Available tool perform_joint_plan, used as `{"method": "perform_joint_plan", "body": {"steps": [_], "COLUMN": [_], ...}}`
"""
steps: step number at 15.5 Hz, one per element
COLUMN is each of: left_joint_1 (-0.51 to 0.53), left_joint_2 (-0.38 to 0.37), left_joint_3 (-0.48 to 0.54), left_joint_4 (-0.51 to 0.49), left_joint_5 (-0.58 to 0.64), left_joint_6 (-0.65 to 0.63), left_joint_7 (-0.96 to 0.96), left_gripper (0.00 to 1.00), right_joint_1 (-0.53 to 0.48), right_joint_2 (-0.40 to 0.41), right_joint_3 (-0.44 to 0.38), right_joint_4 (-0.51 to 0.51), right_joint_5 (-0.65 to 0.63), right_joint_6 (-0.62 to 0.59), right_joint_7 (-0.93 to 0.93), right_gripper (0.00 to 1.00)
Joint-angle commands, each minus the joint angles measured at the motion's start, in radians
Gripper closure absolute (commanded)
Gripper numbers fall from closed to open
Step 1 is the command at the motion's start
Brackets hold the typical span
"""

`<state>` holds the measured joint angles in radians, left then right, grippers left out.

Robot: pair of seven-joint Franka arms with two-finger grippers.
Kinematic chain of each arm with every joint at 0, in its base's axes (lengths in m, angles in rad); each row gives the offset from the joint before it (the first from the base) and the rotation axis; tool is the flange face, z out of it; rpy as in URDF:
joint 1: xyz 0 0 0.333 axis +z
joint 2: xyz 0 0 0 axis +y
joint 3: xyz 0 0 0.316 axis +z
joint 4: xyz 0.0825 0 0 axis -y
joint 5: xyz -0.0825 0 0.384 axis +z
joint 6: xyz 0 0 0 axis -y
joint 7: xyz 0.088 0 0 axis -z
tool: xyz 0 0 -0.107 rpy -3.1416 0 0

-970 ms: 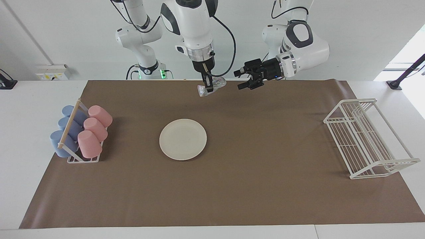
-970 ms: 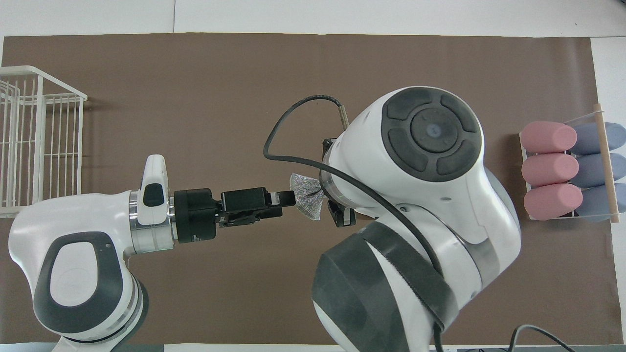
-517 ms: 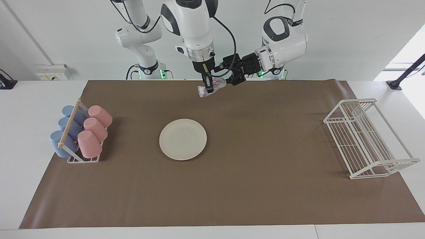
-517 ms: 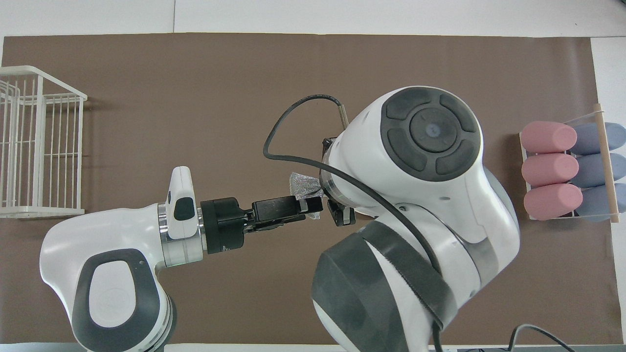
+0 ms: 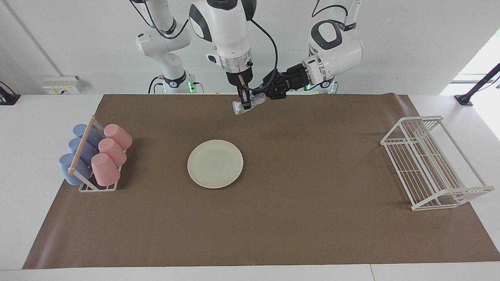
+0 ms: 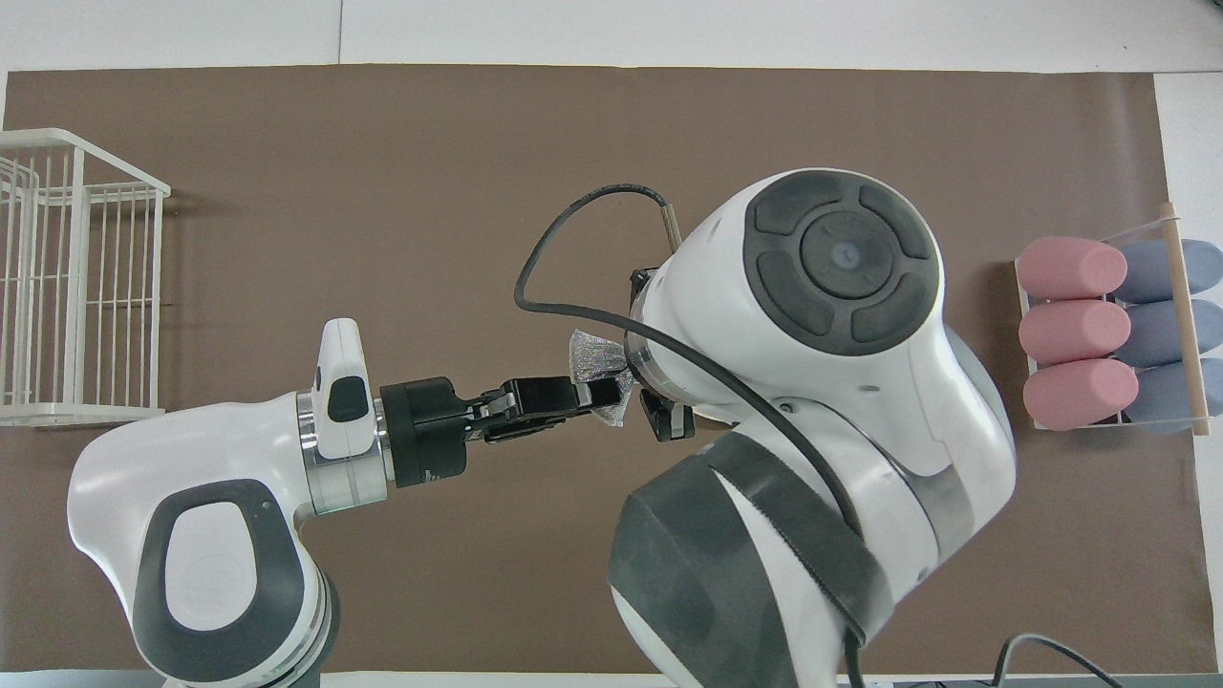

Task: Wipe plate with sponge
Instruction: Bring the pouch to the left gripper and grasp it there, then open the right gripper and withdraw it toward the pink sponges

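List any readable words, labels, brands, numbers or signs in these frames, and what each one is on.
None can be read. No print shows on the plate, the sponge, the cups, the wire rack or either arm.

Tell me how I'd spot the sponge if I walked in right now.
Find the brown mat and the cream plate on it. Up in the air between the two black grippers hangs the sponge. It is the only crinkly, silvery mesh wad here.
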<state>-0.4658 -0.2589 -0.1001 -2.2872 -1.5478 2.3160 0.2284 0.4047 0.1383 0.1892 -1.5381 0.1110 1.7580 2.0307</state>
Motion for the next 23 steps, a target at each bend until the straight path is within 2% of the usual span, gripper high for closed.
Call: {"method": "perform_joint_plan", "body": {"steps": [1,4,5,6,11,15,17,21,23], "left_joint_1": [0.009,0.007,0.009,0.009,0.013,0.015,0.027,0.062,0.064], "left_joint_2": [0.003,0.004,0.004,0.004,0.003,0.003,0.004,0.027,0.041], "left_joint_3": [0.000,0.000,0.000,0.002,0.003,0.007,0.007,0.007,0.007], "left_joint_4": [0.006,0.006,0.006,0.006,0.005,-0.001,-0.003,0.014,0.031], "left_joint_5": [-0.020,-0.020,-0.020,-0.020,-0.020,-0.011,0.008,0.194,0.315], "left_joint_6": [0.010,0.011,0.010,0.005,-0.006,0.008,0.010,0.008,0.008], "left_joint_7": [-0.015,-0.035,-0.035,-0.035,-0.037,-0.052,-0.061,-0.161,-0.240], "left_gripper": [1.00,1.00,1.00,1.00,1.00,1.00,1.00,1.00,1.00], "right_joint_1": [-0.001,-0.003,-0.003,-0.004,-0.020,-0.078,-0.134,-0.268,-0.322], "right_joint_2": [0.006,0.003,-0.002,-0.005,-0.020,-0.037,-0.063,-0.097,-0.109], "right_joint_3": [0.009,0.009,0.009,0.009,0.003,-0.001,-0.001,-0.002,-0.001], "right_joint_4": [0.007,0.007,0.003,-0.002,-0.007,-0.007,-0.023,-0.042,-0.040], "right_joint_5": [-0.017,-0.017,-0.017,-0.019,-0.017,-0.019,-0.017,-0.017,-0.017], "right_joint_6": [0.017,0.017,0.017,0.018,0.021,0.011,0.005,-0.002,0.000], "right_joint_7": [0.022,0.014,0.014,0.008,-0.078,-0.304,-0.499,-0.957,-1.090], "right_gripper": [1.00,1.00,0.24,0.00,0.00,0.00,0.00,0.00,0.00]}}
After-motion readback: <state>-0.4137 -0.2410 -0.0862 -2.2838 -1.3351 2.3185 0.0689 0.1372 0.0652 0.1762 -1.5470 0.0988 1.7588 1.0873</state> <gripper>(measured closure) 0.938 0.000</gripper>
